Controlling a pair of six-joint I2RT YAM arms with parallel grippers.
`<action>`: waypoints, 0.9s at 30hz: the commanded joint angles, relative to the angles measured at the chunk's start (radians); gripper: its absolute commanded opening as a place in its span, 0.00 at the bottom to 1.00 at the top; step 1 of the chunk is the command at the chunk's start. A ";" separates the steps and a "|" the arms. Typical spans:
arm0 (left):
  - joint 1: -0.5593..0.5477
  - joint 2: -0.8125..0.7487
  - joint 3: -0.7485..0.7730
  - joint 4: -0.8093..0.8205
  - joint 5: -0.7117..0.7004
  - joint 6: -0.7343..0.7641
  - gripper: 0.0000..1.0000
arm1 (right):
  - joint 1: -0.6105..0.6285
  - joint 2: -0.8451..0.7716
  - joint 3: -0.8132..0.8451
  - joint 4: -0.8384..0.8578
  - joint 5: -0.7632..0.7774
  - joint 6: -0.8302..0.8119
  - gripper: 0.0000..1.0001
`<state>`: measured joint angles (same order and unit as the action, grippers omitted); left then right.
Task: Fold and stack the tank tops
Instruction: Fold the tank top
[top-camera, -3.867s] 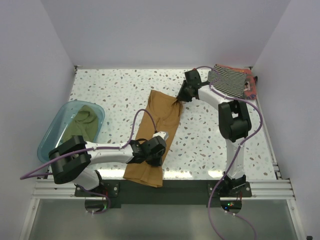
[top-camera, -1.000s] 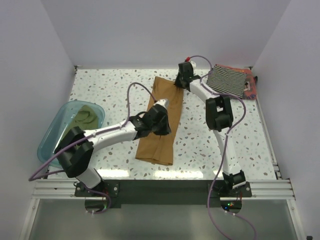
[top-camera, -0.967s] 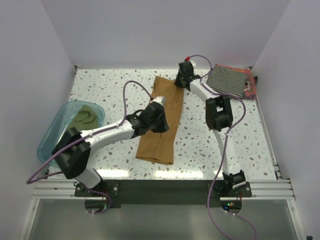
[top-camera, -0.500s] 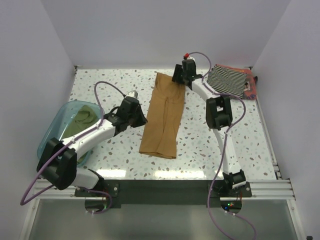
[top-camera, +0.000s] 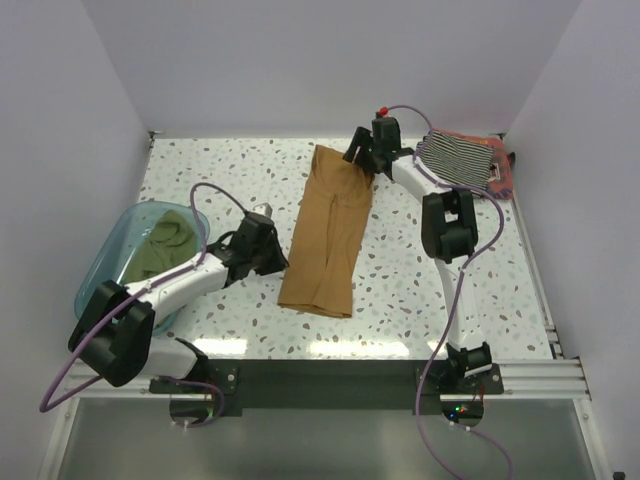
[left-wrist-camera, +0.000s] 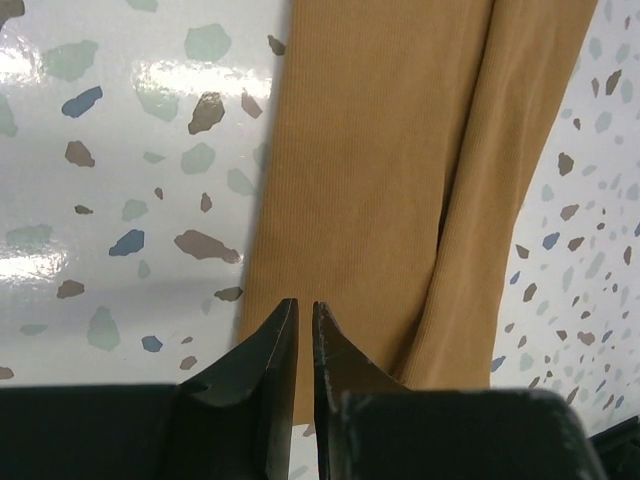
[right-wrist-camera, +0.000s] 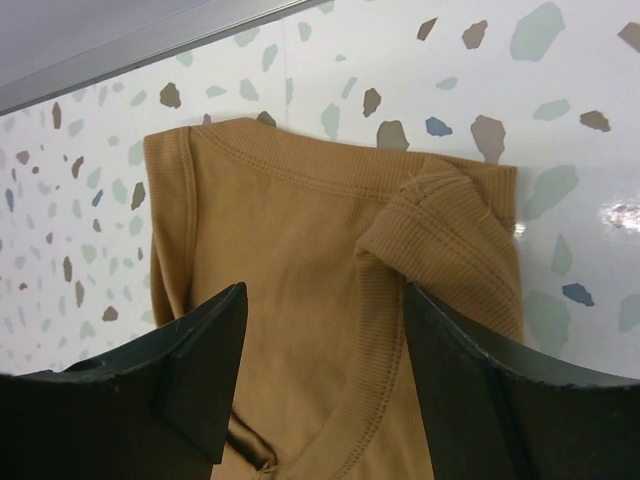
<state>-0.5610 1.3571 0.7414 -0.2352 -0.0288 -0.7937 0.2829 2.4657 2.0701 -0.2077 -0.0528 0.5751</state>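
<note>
The tan-brown tank top (top-camera: 325, 235) lies as a long folded strip in the middle of the table, its neck end at the back. My left gripper (top-camera: 278, 256) is shut and empty, low at the strip's left edge; the left wrist view shows its tips (left-wrist-camera: 300, 310) over the tan cloth (left-wrist-camera: 400, 150). My right gripper (top-camera: 354, 154) is open and hovers over the neck end, its jaws (right-wrist-camera: 322, 300) astride the neckline (right-wrist-camera: 290, 230). The olive green top (top-camera: 160, 245) lies in the teal tub. The striped top (top-camera: 455, 160) lies at the back right on the reddish one (top-camera: 503, 185).
The translucent teal tub (top-camera: 110, 255) stands at the left table edge. White walls close in the back and both sides. Purple cables loop over both arms. Speckled tabletop (top-camera: 420, 270) shows on the right of the tan strip.
My left gripper has drawn back to the left off the tan top and now sits beside it. The tan strip has shifted back and straightened. My right gripper stays at the neck end.
</note>
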 joint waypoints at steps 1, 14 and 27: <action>0.007 -0.029 -0.033 0.060 0.010 -0.007 0.16 | -0.007 -0.076 -0.004 0.044 -0.071 0.061 0.67; 0.006 -0.039 -0.109 0.126 0.099 0.019 0.18 | -0.019 -0.201 -0.088 0.019 0.004 0.062 0.65; -0.180 0.108 0.090 0.181 0.156 0.088 0.21 | -0.018 -0.256 -0.147 -0.223 0.252 -0.129 0.38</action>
<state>-0.7017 1.4265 0.7586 -0.1169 0.1127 -0.7341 0.2672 2.1777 1.8870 -0.3538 0.1452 0.5194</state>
